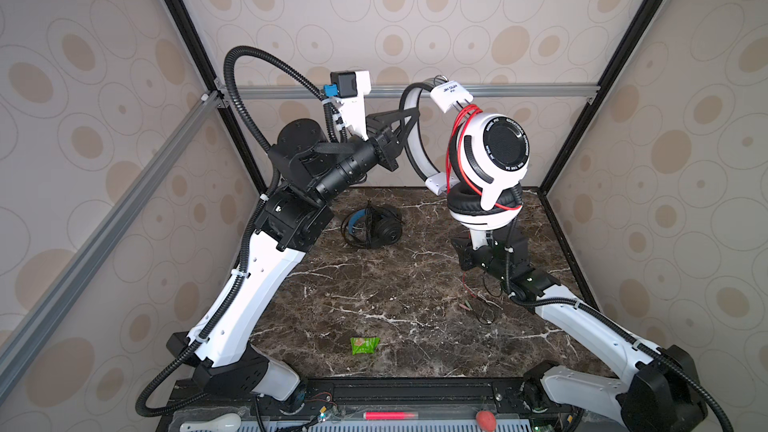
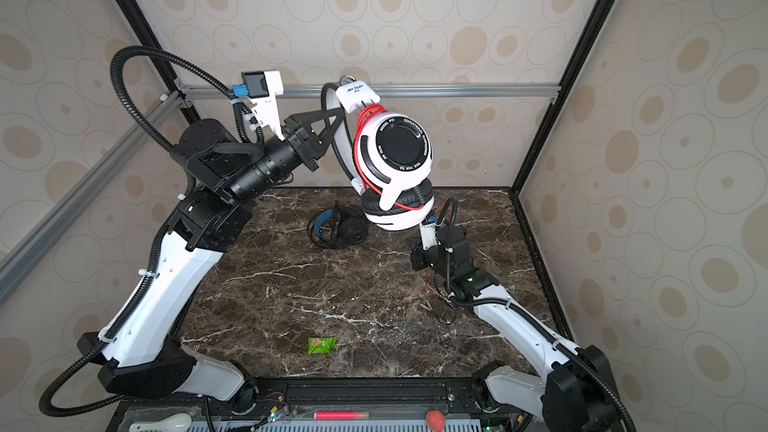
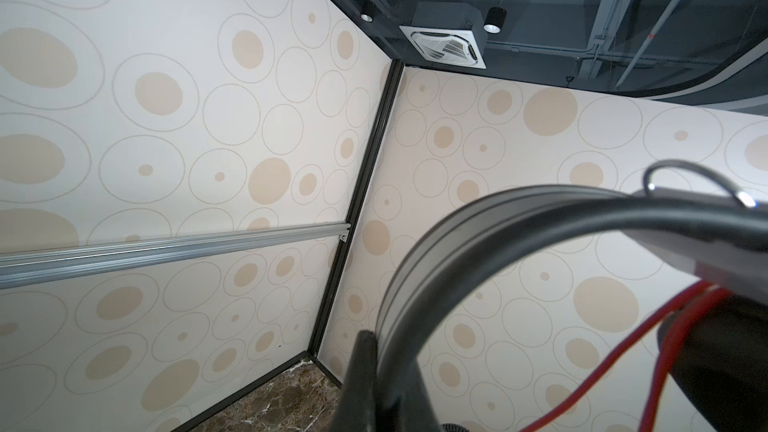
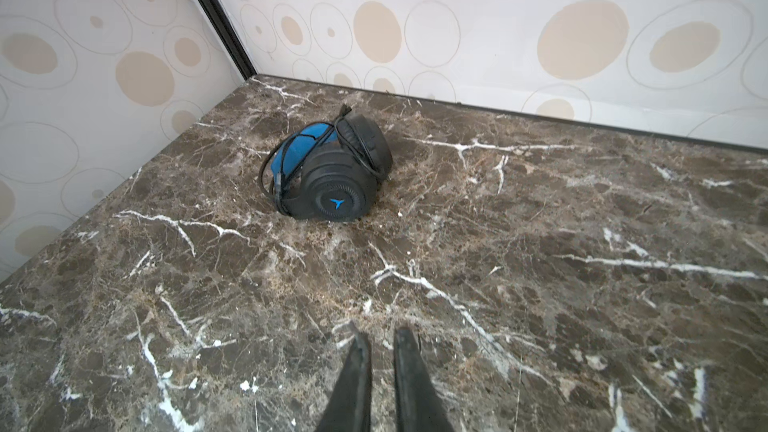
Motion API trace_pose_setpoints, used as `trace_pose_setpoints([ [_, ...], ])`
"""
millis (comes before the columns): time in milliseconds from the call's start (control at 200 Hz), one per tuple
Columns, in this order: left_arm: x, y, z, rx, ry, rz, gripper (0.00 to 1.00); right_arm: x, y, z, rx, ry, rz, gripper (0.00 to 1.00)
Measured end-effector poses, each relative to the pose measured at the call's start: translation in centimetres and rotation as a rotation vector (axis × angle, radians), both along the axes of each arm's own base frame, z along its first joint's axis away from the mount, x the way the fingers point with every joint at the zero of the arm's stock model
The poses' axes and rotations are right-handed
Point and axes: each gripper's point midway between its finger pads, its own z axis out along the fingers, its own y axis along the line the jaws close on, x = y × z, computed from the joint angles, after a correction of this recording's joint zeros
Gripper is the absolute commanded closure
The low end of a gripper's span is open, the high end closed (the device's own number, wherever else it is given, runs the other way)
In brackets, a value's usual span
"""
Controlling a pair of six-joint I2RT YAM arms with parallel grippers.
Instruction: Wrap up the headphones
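The white headphones (image 1: 494, 160) (image 2: 399, 151) hang high above the back of the table, black cushions together, with the red cable (image 1: 457, 135) looped around the upper earcup. My left gripper (image 1: 415, 118) (image 2: 336, 118) (image 3: 386, 367) is shut on their headband (image 3: 498, 218). The black headphones (image 1: 374, 226) (image 2: 340, 228) (image 4: 332, 176), with a blue inner band and a black cable around them, lie on the marble table near the back. My right gripper (image 1: 459, 251) (image 4: 382, 342) hovers low under the white headset. Its jaws stand a narrow gap apart with nothing seen between them.
Thin cable ends with plugs (image 1: 467, 305) lie on the marble table (image 1: 374, 297) beside the right arm. A green packet (image 1: 365, 344) (image 2: 322, 344) lies near the front edge. Patterned walls and black frame posts enclose the back and both sides.
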Motion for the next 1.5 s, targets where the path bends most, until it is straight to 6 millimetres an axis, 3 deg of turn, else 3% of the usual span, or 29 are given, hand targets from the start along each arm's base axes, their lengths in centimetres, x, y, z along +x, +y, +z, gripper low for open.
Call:
trace_pose_setpoints([
  [290, 2.6, 3.0, 0.8, -0.117, 0.05, 0.165, 1.0, -1.0, 0.2, -1.7, 0.015, 0.054, 0.024, 1.0],
  [480, 5.3, 5.3, -0.1, -0.18, 0.113, 0.332, 1.0, -2.1, 0.6, -2.8, 0.037, 0.101, 0.055, 1.0],
  [770, 10.4, 6.6, -4.6, -0.177, 0.239, 0.56, 1.0, -5.4, 1.2, -3.8, -0.012, 0.153, 0.102, 1.0],
  [1000, 14.6, 7.4, -8.7, -0.087, 0.311, 0.763, 1.0, -10.0, 2.5, -3.1, -0.092, 0.146, 0.202, 1.0],
  [1180, 17.5, 7.6, -12.6, 0.062, 0.333, 0.888, 1.0, -13.2, 3.2, -0.5, -0.146, 0.091, 0.277, 1.0],
  [1500, 20.4, 7.4, -19.9, 0.384, 0.344, 1.021, 1.0, -15.3, 4.6, 6.5, -0.223, -0.042, 0.369, 1.0],
])
